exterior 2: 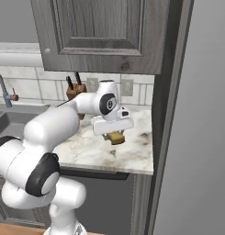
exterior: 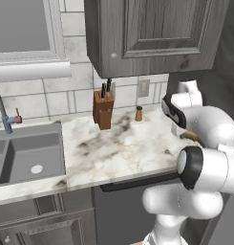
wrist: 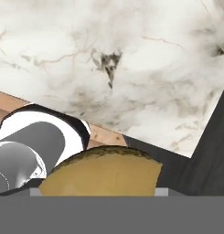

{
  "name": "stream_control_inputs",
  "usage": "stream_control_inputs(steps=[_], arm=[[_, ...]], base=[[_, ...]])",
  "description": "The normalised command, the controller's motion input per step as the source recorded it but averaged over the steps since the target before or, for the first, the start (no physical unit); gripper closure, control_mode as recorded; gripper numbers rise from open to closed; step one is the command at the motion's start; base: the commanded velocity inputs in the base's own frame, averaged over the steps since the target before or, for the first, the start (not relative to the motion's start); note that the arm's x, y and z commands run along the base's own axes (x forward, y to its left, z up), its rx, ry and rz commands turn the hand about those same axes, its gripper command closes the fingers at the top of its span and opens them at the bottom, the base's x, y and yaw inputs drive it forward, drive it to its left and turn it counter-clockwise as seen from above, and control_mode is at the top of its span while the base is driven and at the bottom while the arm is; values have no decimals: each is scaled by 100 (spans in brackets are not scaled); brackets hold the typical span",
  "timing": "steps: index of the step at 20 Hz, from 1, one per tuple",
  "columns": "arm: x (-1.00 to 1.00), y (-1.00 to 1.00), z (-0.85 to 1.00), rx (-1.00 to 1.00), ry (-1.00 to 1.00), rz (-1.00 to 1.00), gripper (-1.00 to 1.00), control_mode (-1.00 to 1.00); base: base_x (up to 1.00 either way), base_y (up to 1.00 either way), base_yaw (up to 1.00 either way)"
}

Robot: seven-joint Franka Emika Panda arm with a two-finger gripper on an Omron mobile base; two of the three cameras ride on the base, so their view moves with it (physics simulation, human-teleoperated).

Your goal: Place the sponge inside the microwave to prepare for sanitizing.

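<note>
Sponge (exterior 2: 116, 137) sits directly under the gripper (exterior 2: 115, 134), a yellow-brown chunk with a darker underside, caught between the jaws and raised clear of the marble counter (exterior 2: 132, 153). In the hand view the sponge (wrist: 102, 172) lies at the bottom, right against the camera, rounded along its upper edge; the fingers show as a grey band in front of it. Jaws closed on the sponge at a medium width, as far as the right base view shows. In the left base view a sliver of yellow sponge (exterior: 191, 136) shows past the arm's white body.

Below the gripper: veined white-and-grey counter, its front edge and dark cabinet front visible in the hand view. Beyond the gripper, toward the tiled wall: a wooden knife block (exterior: 103, 110) with black handles, and a small brown shaker bottle (exterior: 138, 114) beside it, both well apart from the sponge. Farther off past the knife block, a grey sink (exterior: 27, 158) with a faucet (exterior: 3, 112). Above the gripper hangs a grey upper cabinet (exterior 2: 100, 32).
</note>
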Motion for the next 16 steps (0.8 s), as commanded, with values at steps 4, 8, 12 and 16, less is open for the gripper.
stream_control_inputs(steps=[4,8,12,16], arm=[[-36,16,63,19,0,-3,100,-100],[-36,57,17,6,-25,-1,100,-100],[-54,91,4,-4,-25,0,100,-100],[-63,89,11,-8,-21,0,100,-100]], base=[[0,0,0],[0,0,0],[0,0,0],[0,0,0]])
